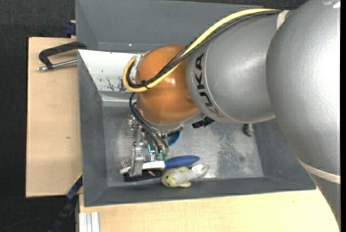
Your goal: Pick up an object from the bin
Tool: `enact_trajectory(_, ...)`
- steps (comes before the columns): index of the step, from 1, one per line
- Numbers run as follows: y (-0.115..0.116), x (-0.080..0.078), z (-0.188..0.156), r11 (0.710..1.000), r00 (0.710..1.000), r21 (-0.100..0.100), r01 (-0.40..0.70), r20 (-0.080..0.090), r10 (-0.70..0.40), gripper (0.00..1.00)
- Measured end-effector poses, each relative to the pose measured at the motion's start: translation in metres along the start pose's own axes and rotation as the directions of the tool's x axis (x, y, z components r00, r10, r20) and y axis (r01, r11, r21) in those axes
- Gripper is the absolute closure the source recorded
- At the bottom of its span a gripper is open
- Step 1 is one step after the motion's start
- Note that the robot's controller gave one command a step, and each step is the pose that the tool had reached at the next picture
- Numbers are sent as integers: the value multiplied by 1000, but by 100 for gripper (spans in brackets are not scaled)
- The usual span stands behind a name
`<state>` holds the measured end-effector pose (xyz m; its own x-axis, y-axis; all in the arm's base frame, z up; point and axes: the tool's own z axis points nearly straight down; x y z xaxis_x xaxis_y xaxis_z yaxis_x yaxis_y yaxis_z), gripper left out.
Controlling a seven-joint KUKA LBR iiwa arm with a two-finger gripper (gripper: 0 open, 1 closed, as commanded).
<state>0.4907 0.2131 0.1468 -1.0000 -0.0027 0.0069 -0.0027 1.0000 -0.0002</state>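
Deep at front-left of the bin, arm steeply downward, tool beside a long blue thing, grip state unclear.

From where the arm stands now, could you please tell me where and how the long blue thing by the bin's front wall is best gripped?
Probably at the right half of the long blue thing, coming down from above and closing across its narrow width. It lies flat, running left to right; the gripper crowds its left end and a pale yellow soft toy lies close alongside.
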Motion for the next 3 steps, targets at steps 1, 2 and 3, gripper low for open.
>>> enact_trajectory(1, -42, -2, 78, 986, 986, 0, 166, 3, -166, 0)
enact_trajectory(2, -41, -3, 77, 986, 986, 0, 164, 5, -164, 100)
enact_trajectory(3, -101, -28, -96, 961, 961, 3, 276, 20, -276, 100)
